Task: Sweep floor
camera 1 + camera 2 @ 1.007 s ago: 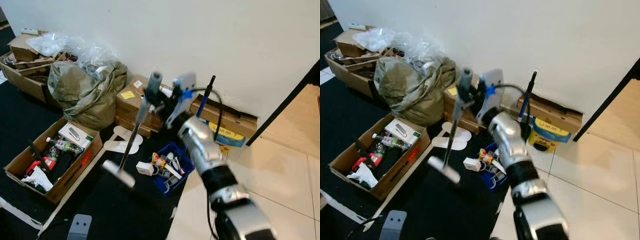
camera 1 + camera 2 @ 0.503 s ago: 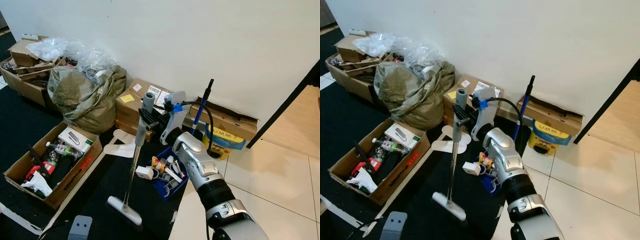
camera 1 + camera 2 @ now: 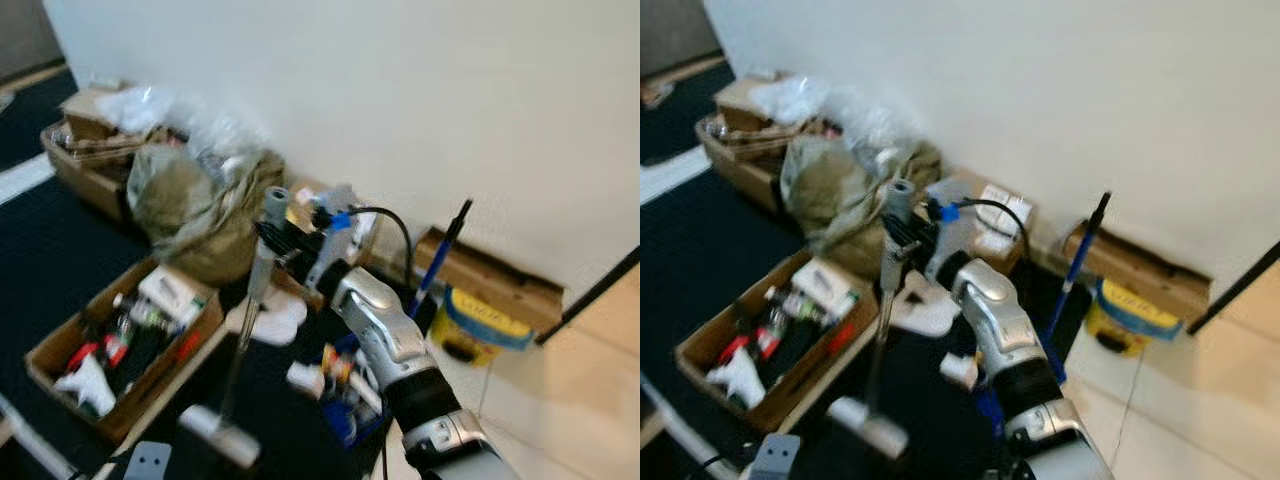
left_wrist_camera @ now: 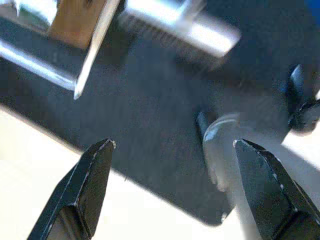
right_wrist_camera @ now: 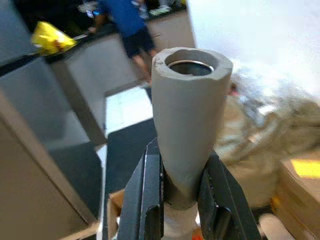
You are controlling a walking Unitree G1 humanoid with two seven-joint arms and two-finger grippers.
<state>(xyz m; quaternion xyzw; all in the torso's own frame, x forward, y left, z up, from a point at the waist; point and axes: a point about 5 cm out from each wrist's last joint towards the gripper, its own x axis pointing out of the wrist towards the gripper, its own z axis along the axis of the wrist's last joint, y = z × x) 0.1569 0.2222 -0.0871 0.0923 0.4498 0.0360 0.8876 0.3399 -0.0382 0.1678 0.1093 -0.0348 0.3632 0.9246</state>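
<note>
Gripping one broom, right claw; two open boxes nearby.

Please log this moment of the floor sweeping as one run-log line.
phase: sweeping | right gripper: shut on broom handle | broom head: on black mat | left gripper: open, idle

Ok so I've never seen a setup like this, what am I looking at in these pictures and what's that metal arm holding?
This is a walking humanoid robot. Two pictures come from cameras in its head, looking down at a dark floor mat. Its silver right arm reaches forward, and the right gripper is shut on the grey handle of a sweeper, whose head rests on the mat. Nearby sit an open cardboard box of odds and ends and an olive sack. The other two pictures come from wrist cameras; the left gripper hangs open.
</note>
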